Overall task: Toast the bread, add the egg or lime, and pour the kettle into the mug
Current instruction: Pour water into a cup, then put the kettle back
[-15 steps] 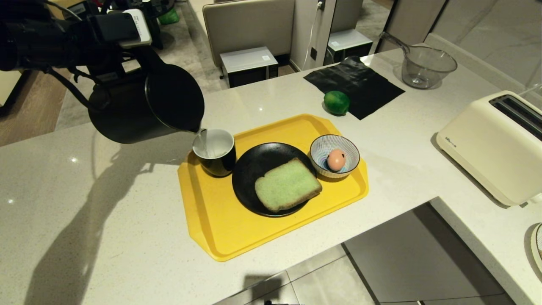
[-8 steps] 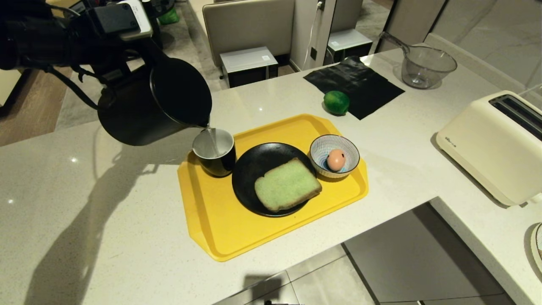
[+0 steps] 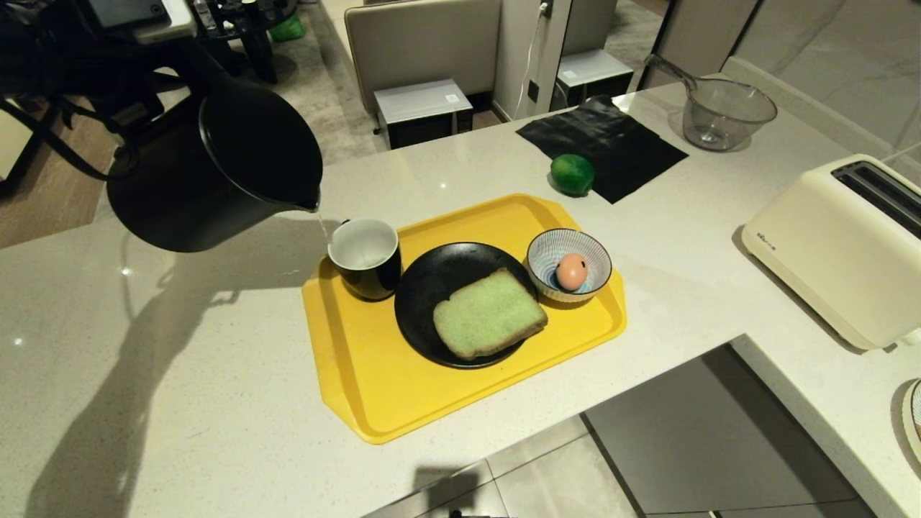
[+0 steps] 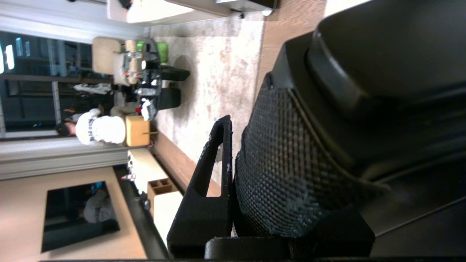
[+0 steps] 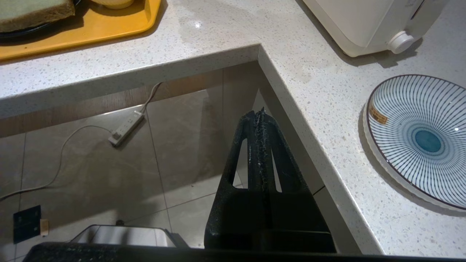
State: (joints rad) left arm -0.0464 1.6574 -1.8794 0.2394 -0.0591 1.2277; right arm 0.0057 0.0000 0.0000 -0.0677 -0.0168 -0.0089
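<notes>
The yellow tray (image 3: 374,403) lies on the table (image 3: 180,403) near its front edge and serves as the landmark. On the tray, nearest, a black plate (image 3: 424,316) carries the bread (image 3: 488,313), green face up. At the tray's left back corner stands the mug (image 3: 365,257), white inside showing. At the tray's right back, a striped bowl (image 3: 550,248) holds the egg (image 3: 570,271). Left of the tray and above the table, the left gripper (image 4: 233,189) has its jaws clenched on the kettle's textured handle; the kettle (image 3: 216,169) hangs tilted, its spout just left of the mug and above it, with a thin thread of water falling beside the mug's rim. Behind the tray the lime (image 3: 572,173) rests on the table, touching the edge of a black cloth (image 3: 611,140). Farther back sits a clear measuring jug (image 3: 727,111). Well right of the tray stands a cream toaster (image 3: 835,252). The right gripper (image 5: 259,120), jaws pressed together and empty, hangs below the table's corner, over the floor.
</notes>
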